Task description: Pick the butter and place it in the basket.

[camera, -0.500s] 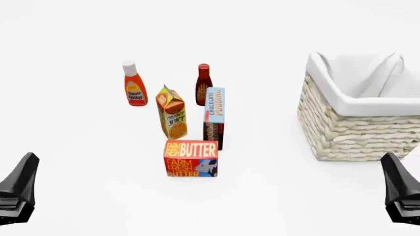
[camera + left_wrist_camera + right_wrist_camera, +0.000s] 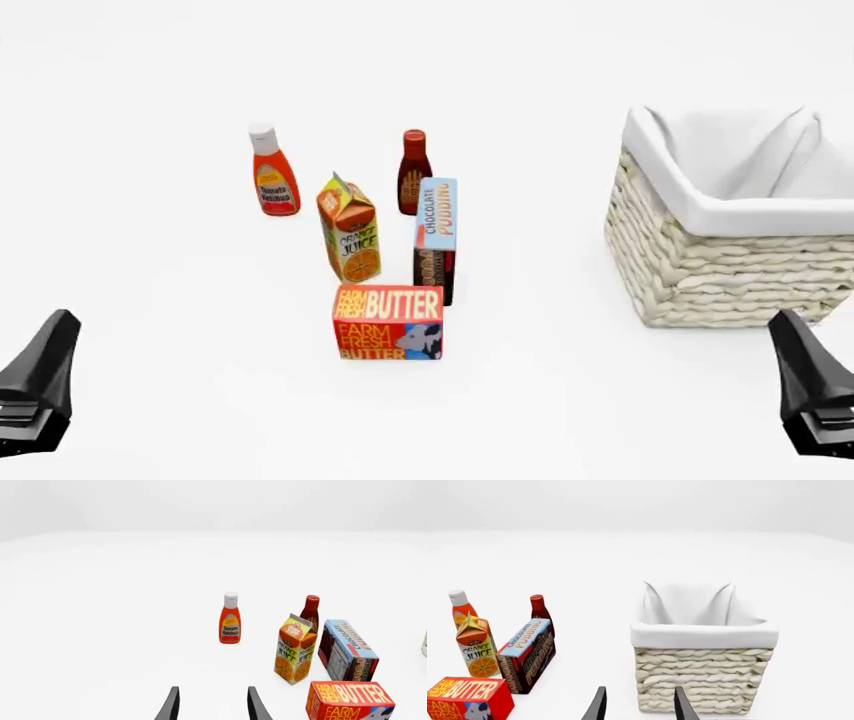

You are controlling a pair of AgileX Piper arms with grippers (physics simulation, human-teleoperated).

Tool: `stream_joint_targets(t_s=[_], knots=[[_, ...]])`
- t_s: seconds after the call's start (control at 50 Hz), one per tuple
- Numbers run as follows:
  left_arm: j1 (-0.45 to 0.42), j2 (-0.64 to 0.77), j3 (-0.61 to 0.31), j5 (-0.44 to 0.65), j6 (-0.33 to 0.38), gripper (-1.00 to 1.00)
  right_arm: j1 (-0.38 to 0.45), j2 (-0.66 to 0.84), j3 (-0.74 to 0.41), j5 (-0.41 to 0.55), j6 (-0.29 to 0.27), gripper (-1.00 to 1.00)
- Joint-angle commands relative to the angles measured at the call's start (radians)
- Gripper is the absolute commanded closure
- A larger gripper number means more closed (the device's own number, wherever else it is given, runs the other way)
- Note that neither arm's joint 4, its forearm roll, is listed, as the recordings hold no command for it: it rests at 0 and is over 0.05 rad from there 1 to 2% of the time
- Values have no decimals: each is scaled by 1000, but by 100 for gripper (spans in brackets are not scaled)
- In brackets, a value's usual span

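The butter (image 2: 388,322) is a small red-orange box with white lettering, lying on the table near the front centre; it also shows in the left wrist view (image 2: 349,700) and the right wrist view (image 2: 468,698). The basket (image 2: 727,275), cream wicker with a white liner, stands at the right and shows in the right wrist view (image 2: 704,675). My left gripper (image 2: 38,385) sits low at the front left, well left of the butter, fingers (image 2: 172,706) apart and empty. My right gripper (image 2: 811,390) is at the front right, just in front of the basket, fingers (image 2: 682,705) apart and empty.
Behind the butter stand an orange juice carton (image 2: 351,229), a chocolate pudding box (image 2: 437,238), a ketchup bottle (image 2: 274,172) and a dark sauce bottle (image 2: 414,172). White table surface lies between the groceries and the basket.
The right gripper has shifted very slightly toward the left and up in the front view. Nothing else has moved.
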Motion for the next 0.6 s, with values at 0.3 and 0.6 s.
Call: stream_joint_targets(t_s=[0.3, 0.6], knots=[[0, 0, 0, 0, 0, -100, 140, 168, -252, 185, -80, -100], [0, 0, 0, 0, 0, -100, 215, 319, -386, 211, -144, -100]])
